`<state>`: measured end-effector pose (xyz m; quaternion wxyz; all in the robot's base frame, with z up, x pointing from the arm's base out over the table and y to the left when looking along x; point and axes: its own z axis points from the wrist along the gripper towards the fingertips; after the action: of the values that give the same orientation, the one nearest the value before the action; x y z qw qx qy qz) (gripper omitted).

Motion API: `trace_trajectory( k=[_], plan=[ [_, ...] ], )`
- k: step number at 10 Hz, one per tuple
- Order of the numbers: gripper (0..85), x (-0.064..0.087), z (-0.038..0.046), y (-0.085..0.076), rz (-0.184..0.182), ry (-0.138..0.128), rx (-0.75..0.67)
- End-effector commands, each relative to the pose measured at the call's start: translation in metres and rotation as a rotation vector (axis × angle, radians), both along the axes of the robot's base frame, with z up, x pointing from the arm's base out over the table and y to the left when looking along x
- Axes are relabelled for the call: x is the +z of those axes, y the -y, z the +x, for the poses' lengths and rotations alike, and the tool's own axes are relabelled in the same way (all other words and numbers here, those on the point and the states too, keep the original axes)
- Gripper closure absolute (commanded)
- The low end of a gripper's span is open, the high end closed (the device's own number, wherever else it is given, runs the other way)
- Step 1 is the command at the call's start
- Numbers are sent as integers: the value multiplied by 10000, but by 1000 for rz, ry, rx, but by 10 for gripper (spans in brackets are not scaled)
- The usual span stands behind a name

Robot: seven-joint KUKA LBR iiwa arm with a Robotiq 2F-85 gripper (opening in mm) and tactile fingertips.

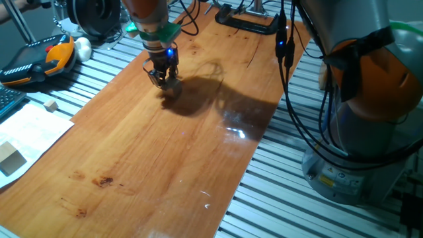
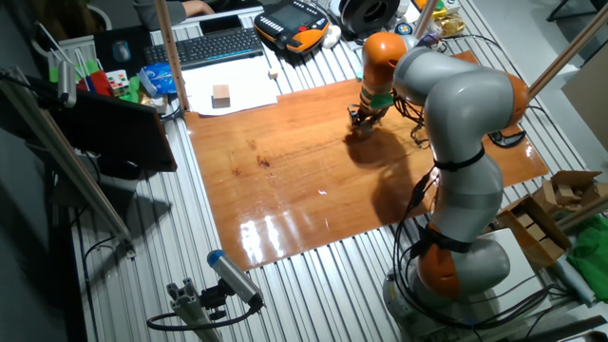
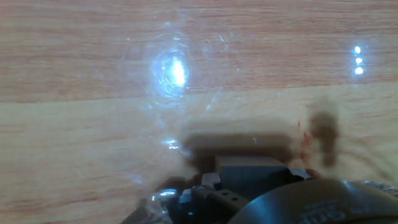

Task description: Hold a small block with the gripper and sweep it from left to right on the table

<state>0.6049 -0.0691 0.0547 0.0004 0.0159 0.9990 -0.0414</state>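
Glossy board grain fills my hand view, and low in it sits the small block (image 3: 249, 167), a greyish square face just past my fingers (image 3: 211, 194). My gripper (image 1: 164, 80) is down at the table (image 1: 165, 152), near the far end of the board and closer to its left long edge than its right. From the fixed views my fingers look closed around the small block, pinching it against the wood, though the shadow there is heavy and I'd call that likely, not certain. Blue light glowing, teal band above it, arm reaching over from the base at the right edge.

So I judge the grasp done and the sweep the step in hand. Next move calls for a steady slide across the board toward the right long edge, block kept flat on the surface, grip firm enough that it doesn't twist out. Off the board, on white paper (image 1: 26, 132), a larger pale block (image 1: 11, 158) and a tiny cube (image 1: 51, 106) sit well apart from me.
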Motion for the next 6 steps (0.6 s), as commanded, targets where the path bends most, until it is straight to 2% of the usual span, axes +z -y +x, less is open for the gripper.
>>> trace_trajectory(
  k=[1,6],
  plan=[
    [393,0,5,-9,3,-2,0],
    [393,7,18,-55,3,0,-2]
  ],
)
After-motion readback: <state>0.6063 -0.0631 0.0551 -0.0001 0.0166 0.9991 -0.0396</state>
